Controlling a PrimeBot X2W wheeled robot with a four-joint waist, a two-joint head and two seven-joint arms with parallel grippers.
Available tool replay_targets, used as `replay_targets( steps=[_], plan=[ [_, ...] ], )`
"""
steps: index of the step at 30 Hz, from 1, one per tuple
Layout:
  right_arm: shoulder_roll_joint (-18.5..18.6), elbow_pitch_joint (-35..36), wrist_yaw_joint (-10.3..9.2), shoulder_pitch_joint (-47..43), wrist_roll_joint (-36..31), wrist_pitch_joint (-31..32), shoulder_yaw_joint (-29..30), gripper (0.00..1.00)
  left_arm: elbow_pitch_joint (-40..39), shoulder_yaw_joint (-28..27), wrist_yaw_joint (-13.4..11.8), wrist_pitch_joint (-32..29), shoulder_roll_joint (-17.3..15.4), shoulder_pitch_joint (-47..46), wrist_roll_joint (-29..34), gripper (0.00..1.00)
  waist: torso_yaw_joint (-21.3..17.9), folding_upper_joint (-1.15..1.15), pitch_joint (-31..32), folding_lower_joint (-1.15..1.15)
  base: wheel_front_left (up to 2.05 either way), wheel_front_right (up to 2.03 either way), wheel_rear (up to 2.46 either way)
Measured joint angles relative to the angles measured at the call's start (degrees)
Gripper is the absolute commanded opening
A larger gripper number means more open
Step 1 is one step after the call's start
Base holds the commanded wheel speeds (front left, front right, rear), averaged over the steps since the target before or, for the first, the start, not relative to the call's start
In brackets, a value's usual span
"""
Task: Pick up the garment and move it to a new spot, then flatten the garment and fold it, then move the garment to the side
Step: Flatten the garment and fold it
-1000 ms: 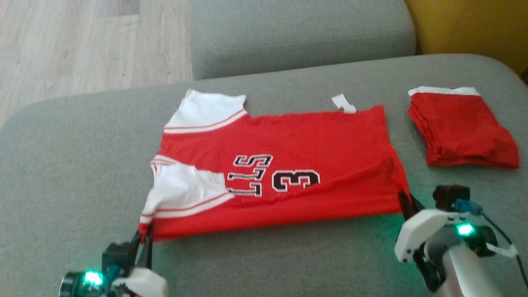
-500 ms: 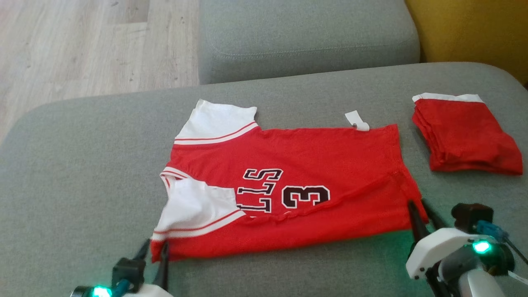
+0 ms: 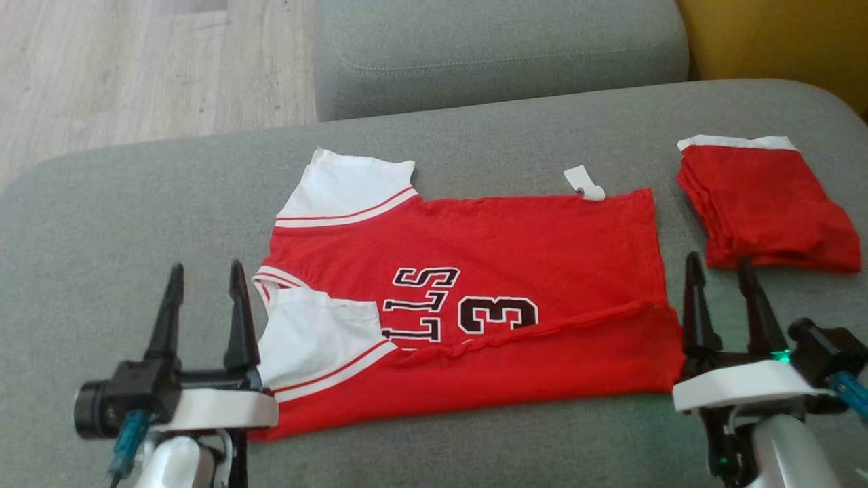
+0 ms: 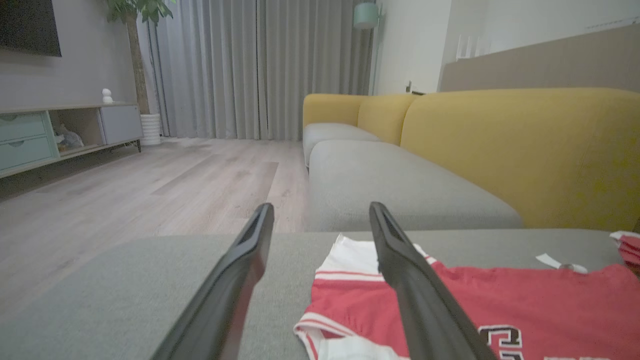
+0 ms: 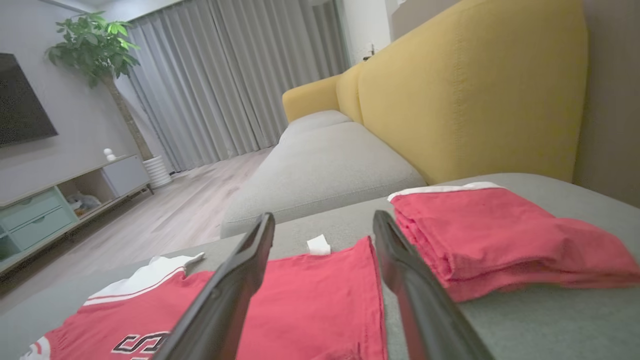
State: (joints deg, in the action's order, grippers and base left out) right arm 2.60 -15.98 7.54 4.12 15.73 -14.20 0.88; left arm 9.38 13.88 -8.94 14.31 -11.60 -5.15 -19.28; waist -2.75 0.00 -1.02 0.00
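Grey cushion (image 3: pixel 102 224) is occupied by the red jersey (image 3: pixel 488 237), laid flat with its near edge folded over. Both sets of jaws are held wide and empty, the left gripper (image 3: pixel 206 266) beside the sleeve (image 3: pixel 319 339), the right gripper (image 3: pixel 717 259) beside the hem (image 3: pixel 668 325). That fold could be dragged open if fabric is snagged by a passing finger.

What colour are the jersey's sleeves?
White with thin red stripes at the seam, on the red jersey; clearest in the head view.
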Motion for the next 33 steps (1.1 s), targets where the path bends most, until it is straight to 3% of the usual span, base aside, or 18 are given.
replay_targets(
  steps=[8,13,18,25,33],
  plan=[
    [0.0,3.1,0.0,1.1,0.0,0.0,-0.3,1.0,-1.6,-4.5,5.0,0.4,3.3,0.9,5.1,1.0,-0.7,0.0,-2.6,0.0,0.0,0.0,0.0],
    [0.0,5.5,0.0,3.9,0.0,-0.2,-0.6,1.0,3.4,-4.2,10.8,0.4,2.8,-6.4,7.0,1.0,-1.2,0.0,-5.6,0.0,0.0,0.0,0.0],
    [0.0,7.3,0.0,7.2,0.4,-0.2,-1.5,1.0,13.2,-2.3,14.4,-4.5,-2.3,-20.9,8.9,1.0,-2.3,0.0,-10.1,0.01,0.0,0.0,0.0],
    [0.0,9.3,0.0,10.9,2.4,-0.2,-4.1,1.0,26.8,5.0,16.2,-17.9,-9.3,-40.0,8.8,1.0,-5.2,0.0,-17.0,0.02,0.0,0.0,0.0],
    [0.1,13.0,-0.01,13.7,4.8,-0.3,-5.5,1.0,32.0,21.9,16.5,-29.1,-16.7,-48.7,-6.6,1.0,-10.5,0.0,-22.9,0.01,0.0,0.0,0.0]
  ],
)
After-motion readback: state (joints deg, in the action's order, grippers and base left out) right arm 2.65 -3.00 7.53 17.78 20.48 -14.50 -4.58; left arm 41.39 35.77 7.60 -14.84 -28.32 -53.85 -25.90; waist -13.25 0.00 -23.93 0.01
